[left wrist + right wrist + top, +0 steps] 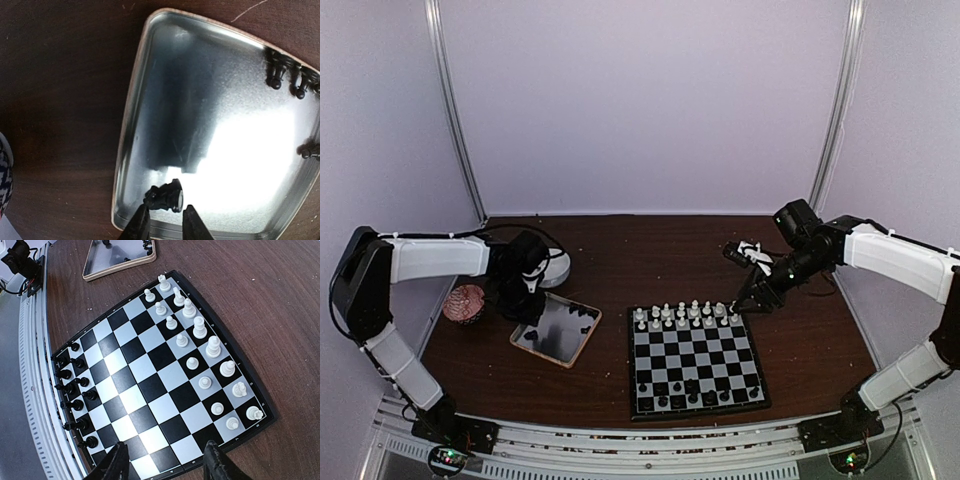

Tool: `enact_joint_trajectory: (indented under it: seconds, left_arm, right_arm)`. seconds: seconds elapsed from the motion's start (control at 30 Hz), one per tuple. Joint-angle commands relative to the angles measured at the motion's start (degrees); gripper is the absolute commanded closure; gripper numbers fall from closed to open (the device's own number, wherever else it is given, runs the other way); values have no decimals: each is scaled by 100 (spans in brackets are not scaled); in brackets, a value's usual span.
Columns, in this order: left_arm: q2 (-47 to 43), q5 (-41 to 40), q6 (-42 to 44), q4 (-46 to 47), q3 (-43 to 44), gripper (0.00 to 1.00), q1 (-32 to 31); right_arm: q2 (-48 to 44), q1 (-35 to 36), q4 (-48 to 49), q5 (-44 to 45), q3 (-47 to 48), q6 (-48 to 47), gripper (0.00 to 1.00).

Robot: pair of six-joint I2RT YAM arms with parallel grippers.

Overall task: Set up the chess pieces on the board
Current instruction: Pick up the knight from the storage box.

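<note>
**Table** (620,260): dark brown wood.

**The board** (695,362) (160,385): black and light-grey checks inside a thin black border. It lies flat at the near edge, right of centre.

**Tray** (556,330) (131,115): shallow and square with a shiny floor. It sits just left of the board, not touching it.

**Chess pieces:** the white set (685,315) (200,332) stands upright and fills the two far rows. The glossy black set (680,392) (75,390) stands in the two near rows, with gaps. More black figures (276,75) lie along the tray's rim.

**Arms:**
- The left arm reaches in from the left. The left gripper (525,305) (165,220) hangs low over the tray. Its fingers are slightly parted, with one fallen black piece (165,196) just beyond their tips.
- The right arm bends in from the right. The right gripper (740,300) (167,462) hovers above the board's far right corner. It is half open and holds nothing.
</note>
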Motion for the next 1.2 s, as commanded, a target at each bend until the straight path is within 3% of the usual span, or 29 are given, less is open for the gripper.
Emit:
enact_joint_trajectory:
  seconds: [0.0, 0.23, 0.5, 0.87, 1.17]
  left_arm:
    - [-385, -201, -515, -280, -48, 76, 36]
    - [-1419, 324, -2803, 792, -928, 73, -63]
    - [-1166, 390, -4329, 806, -976, 70, -72]
    - [-984, 407, -5326, 917, -1001, 70, -65]
    - [-652, 780, -5571, 990, -933, 68, 17]
  right_arm:
    - [-20, 2, 0, -64, 134, 59, 48]
    - [12, 0, -27, -98, 150, 20, 49]
    - [2, 3, -44, -82, 115, -29, 49]
    - [11, 5, -77, -55, 99, -81, 49]
    - [71, 4, -112, -81, 115, -115, 49]
